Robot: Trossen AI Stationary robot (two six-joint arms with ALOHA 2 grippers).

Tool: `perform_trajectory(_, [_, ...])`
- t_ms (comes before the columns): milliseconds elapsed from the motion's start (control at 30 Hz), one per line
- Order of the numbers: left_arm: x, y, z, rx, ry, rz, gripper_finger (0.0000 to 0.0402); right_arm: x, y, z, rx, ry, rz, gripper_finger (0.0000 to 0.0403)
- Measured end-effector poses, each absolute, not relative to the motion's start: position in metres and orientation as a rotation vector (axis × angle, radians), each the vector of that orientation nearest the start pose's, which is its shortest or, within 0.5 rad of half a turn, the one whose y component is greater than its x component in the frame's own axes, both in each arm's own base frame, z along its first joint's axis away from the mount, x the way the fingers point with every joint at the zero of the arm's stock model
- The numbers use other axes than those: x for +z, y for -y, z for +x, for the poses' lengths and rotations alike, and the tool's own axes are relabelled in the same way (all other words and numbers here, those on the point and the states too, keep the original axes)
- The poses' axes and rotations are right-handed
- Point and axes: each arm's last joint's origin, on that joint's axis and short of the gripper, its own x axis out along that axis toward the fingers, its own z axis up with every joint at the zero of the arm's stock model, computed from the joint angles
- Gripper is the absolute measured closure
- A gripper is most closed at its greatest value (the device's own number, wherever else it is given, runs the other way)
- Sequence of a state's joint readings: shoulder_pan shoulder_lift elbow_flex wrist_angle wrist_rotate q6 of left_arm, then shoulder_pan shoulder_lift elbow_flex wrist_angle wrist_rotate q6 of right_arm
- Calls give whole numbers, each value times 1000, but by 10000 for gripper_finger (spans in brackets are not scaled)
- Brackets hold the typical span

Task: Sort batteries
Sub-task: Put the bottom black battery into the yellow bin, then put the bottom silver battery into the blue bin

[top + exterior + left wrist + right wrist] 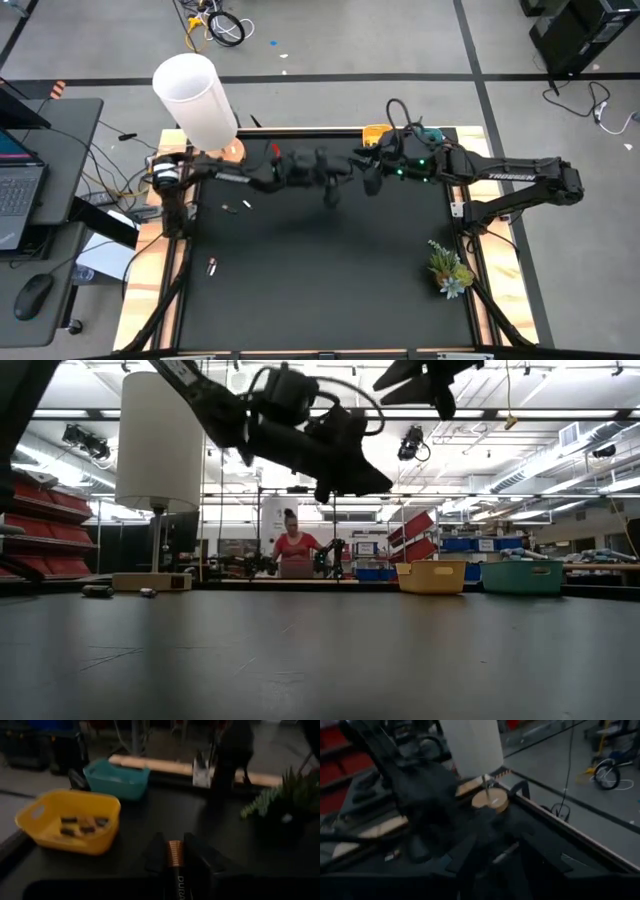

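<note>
The left pincer [175, 862] gripped a battery [175, 856] above mid-bench [320, 290] — yellow tray [70, 822] ahead near the edge; right pincer [372, 183] alongside — grip unclear.

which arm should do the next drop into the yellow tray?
Left, probably. Its left claw is already shut on a battery, with the yellow tray in front of it. The right claw shows nothing held.

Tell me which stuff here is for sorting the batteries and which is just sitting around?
For the job:
- battery gripped in the left gripper
- loose batteries on the black table
- yellow tray, with batteries inside
- teal tray

Just sitting around:
- white lamp
- small plant
</note>
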State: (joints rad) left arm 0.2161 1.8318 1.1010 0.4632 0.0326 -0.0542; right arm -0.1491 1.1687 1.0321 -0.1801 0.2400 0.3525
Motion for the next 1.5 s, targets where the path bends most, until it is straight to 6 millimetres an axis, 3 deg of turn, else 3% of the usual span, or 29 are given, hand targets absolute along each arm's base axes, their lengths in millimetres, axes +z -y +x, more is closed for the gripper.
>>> perform_trajectory(133, [212, -124, 397, 155, -245, -88, 345, 346, 43, 257, -488, -187, 342, 249])
perform_trajectory(300, [203, -159, 417, 144, -230, -110, 345, 346, 44, 259, -534, -145, 400, 249])
perform_trajectory(567, [211, -189, 462, 139, -132, -198, 345, 349, 39, 260, -526, -95, 486, 249])
perform_trajectory(800, [201, -206, 498, 164, -81, -283, 333, 358, 25, 263, -478, -12, 500, 249])
perform_trajectory(967, [196, -217, 512, 347, -86, -292, 314, 365, 15, 265, -429, 51, 496, 249])
perform_trajectory(1300, [200, -219, 518, 347, -129, -259, 215, 364, 6, 265, -398, 32, 491, 249])
perform_trajectory(1400, [204, -216, 517, 259, -233, -360, 211, 367, 6, 262, -396, 41, 483, 249])
perform_trajectory(1500, [223, -211, 509, 207, -333, -369, 230, 373, 6, 255, -384, 59, 447, 249])
